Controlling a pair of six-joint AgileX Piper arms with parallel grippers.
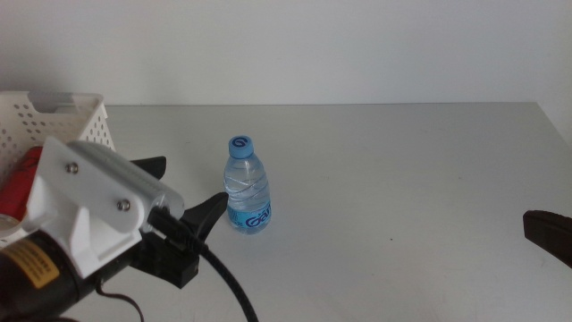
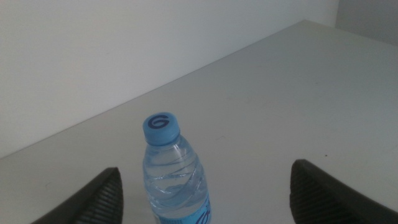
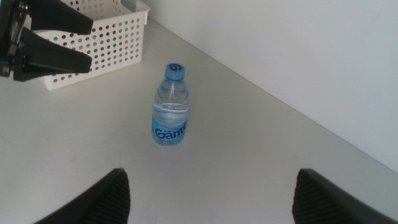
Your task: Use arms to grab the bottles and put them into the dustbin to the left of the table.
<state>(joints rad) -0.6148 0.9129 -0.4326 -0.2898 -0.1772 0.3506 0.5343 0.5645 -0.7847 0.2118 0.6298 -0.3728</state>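
Observation:
A clear water bottle [image 1: 248,185] with a blue cap and blue label stands upright on the pale-grey table [image 1: 402,179], left of centre. My left gripper [image 1: 195,179] is open just left of it, its dark fingers pointing at the bottle without touching. In the left wrist view the bottle [image 2: 174,180] rises between the wide-apart jaws, nearer one of them. The white perforated dustbin [image 1: 63,121] sits at the far left, with a red can [image 1: 20,183] inside. My right gripper [image 1: 550,234] waits open at the right edge; its wrist view shows the bottle [image 3: 170,109] and the dustbin [image 3: 106,43] some way off.
A white wall runs behind the table's far edge. The left arm's white wrist bracket [image 1: 98,206] and black cable [image 1: 228,286] fill the lower left of the middle view. Bare tabletop stretches between the bottle and the right gripper.

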